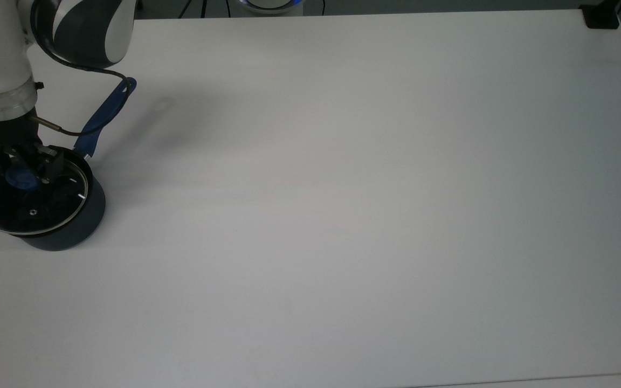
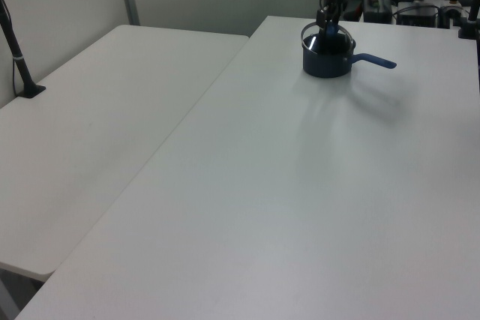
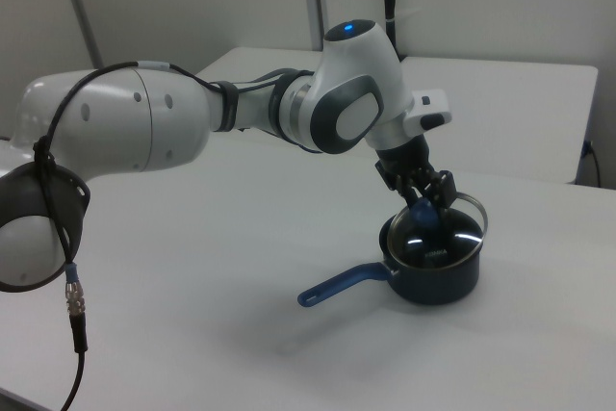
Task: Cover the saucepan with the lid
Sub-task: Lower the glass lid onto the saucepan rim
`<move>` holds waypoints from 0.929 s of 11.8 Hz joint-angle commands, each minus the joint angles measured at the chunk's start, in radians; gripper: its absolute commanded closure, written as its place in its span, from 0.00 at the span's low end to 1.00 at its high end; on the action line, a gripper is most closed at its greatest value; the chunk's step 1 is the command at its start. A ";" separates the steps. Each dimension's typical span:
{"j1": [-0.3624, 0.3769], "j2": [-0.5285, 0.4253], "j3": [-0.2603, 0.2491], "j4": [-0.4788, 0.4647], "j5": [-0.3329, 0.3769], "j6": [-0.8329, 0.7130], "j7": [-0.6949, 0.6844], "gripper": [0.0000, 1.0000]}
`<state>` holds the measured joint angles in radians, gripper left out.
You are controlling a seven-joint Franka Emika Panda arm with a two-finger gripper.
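The saucepan [image 1: 76, 234] stands at the top view's left edge, black inside and dark blue-grey outside. Its long blue handle [image 1: 100, 118] points up and to the right. The clear glass lid [image 1: 38, 215] with a metal rim lies low over the pan's mouth, slightly tilted and offset towards the top view's left. My gripper [image 1: 21, 173] is shut on the lid's blue knob [image 1: 18, 179]. From the side, the gripper [image 3: 424, 201] holds the lid [image 3: 445, 233] at the rim of the saucepan [image 3: 438, 281]. In the left view, the saucepan [image 2: 325, 61] is at the far end under the gripper [image 2: 328, 24].
A black cable [image 1: 92, 73] hangs from the arm across the end of the handle. A black clamp [image 1: 601, 19] sits on the table's far right corner in the top view. A second white table [image 2: 90, 118] adjoins, with a black pole [image 2: 16, 54] on it.
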<state>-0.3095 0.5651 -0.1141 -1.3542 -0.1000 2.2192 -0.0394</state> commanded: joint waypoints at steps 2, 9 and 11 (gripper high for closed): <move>0.007 -0.019 -0.010 -0.013 -0.012 -0.007 -0.023 0.51; 0.007 -0.065 -0.010 0.000 -0.004 -0.113 -0.022 0.51; 0.007 -0.065 -0.010 0.000 -0.004 -0.112 -0.022 0.51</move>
<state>-0.3115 0.5254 -0.1141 -1.3463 -0.1000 2.1324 -0.0449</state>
